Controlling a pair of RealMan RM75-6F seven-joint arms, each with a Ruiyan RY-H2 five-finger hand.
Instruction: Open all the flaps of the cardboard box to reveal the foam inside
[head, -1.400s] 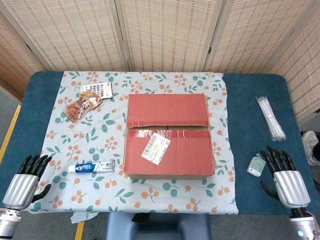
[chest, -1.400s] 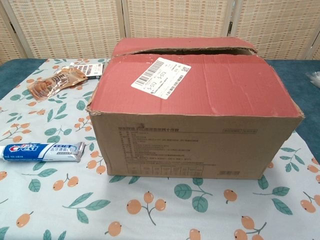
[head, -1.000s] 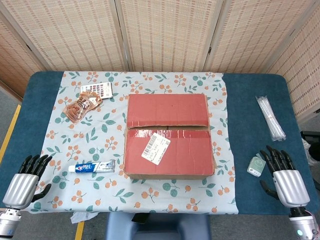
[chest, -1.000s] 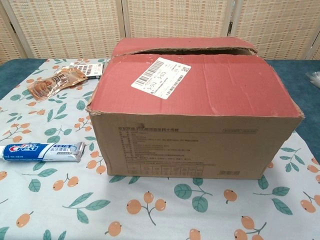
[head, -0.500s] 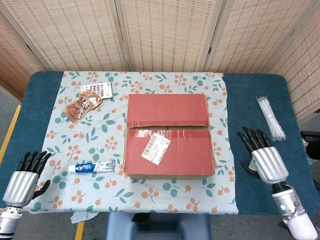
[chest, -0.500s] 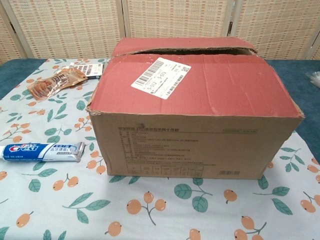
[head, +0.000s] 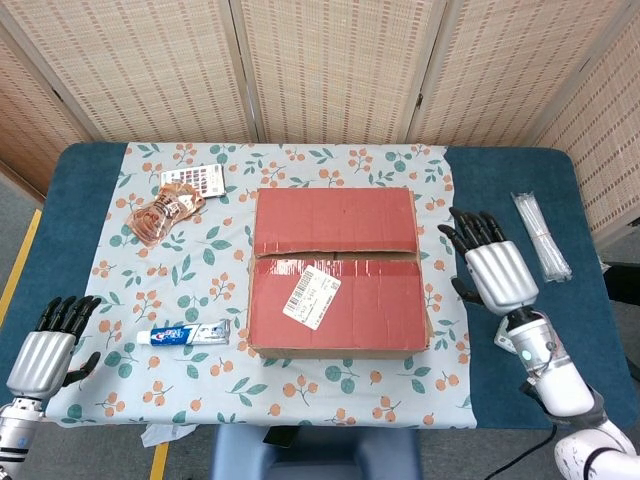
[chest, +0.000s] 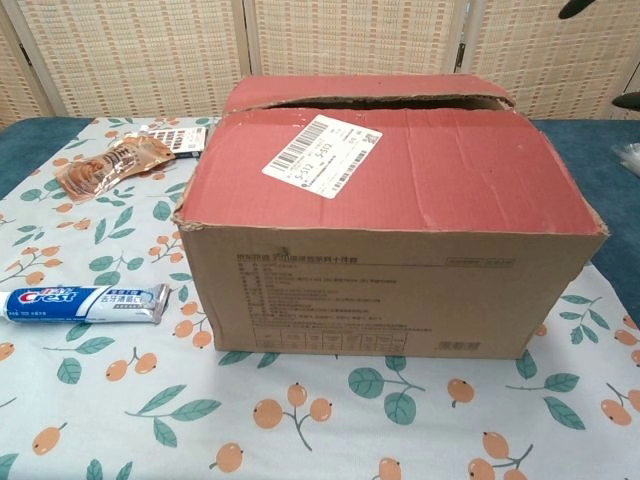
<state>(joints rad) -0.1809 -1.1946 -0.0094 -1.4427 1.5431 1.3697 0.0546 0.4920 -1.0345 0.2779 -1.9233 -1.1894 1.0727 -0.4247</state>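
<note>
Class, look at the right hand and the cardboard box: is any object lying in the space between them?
Nothing visible does. The right hand hovers beside the cardboard box, with only bare floral cloth between them.

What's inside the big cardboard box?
Not visible yet. The cardboard box has both red top flaps down, with only a dark slit between them. A white shipping label sits on top.

Toothpaste (head: 183, 334), calculator (head: 193, 180), snack packet (head: 160, 215)
</note>
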